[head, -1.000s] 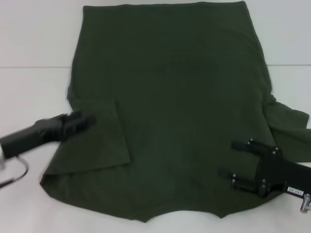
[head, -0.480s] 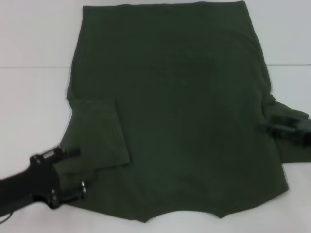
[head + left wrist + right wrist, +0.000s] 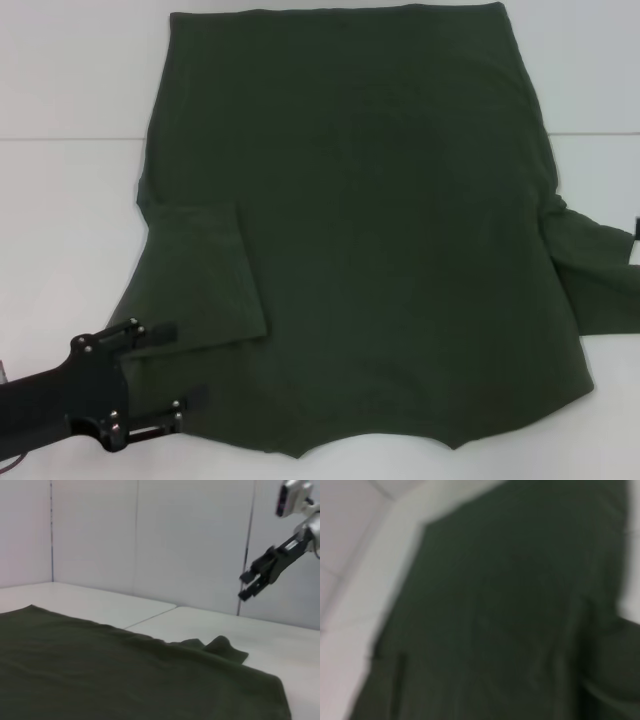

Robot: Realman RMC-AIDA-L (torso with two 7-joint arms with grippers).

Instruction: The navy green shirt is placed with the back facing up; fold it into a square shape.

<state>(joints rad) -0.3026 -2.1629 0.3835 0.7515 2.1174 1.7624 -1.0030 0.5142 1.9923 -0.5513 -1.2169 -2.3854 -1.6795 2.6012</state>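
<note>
One sleeve of the navy green shirt [image 3: 360,230] is folded in. The left pincer [image 3: 165,378], jaws wide, has been brought above the near-left shoulder. The right pincer [image 3: 256,581] has been lifted clear, parted and empty, so the right sleeve is judged still unfolded.

Lighting: even, bright, overhead; faint shadows. White desk [image 3: 70,230] slightly washed out. Right wrist view heavily blurred; others reasonably sharp.

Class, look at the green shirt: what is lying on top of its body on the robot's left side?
The navy green shirt has its left sleeve folded inward over the body. The cloth beneath that sleeve is covered and cannot be seen.
</note>
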